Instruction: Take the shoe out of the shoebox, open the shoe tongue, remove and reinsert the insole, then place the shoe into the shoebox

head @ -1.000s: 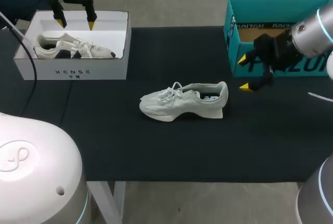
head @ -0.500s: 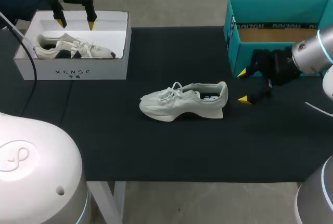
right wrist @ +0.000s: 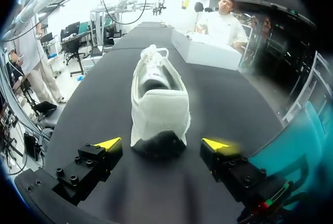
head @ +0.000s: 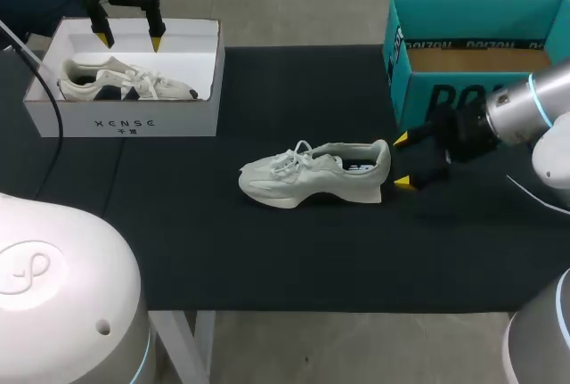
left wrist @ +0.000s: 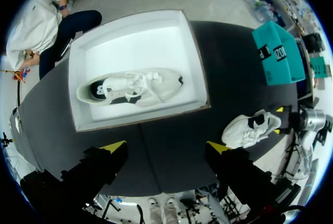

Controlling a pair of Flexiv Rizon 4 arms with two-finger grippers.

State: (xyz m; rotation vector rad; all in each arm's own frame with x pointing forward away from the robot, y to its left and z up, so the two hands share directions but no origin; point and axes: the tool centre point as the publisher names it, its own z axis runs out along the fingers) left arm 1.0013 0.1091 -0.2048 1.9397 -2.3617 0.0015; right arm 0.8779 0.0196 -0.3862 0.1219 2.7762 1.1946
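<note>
A pale shoe [head: 313, 173] lies on its sole in the middle of the dark counter [head: 223, 250], outside both boxes, its long axis running across the counter from side to side. The toe and laces point toward the left arm's side, and the heel faces the right end effector [head: 403, 160]. That end effector sits low just behind the heel, in line with the shoe's length, its yellow-tipped fingers spread wide with nothing held between them. From the right wrist, the shoe [right wrist: 158, 99] stretches straight away from the end effector [right wrist: 162, 144], heel nearest and toe farthest, with one finger to either side of the heel. Whether either tip already touches the heel is hard to judge from these angles. The teal shoebox [head: 472, 45] stands open just behind the right arm. The left end effector [head: 130, 42], fingers also apart and empty, hangs above the far edge of the white shoebox [head: 125, 121], where a second shoe [head: 125, 81] lies, well apart from the shoe on the counter. The right arm is plainly the nearer, and any grasp looks set to come at the heel end
</note>
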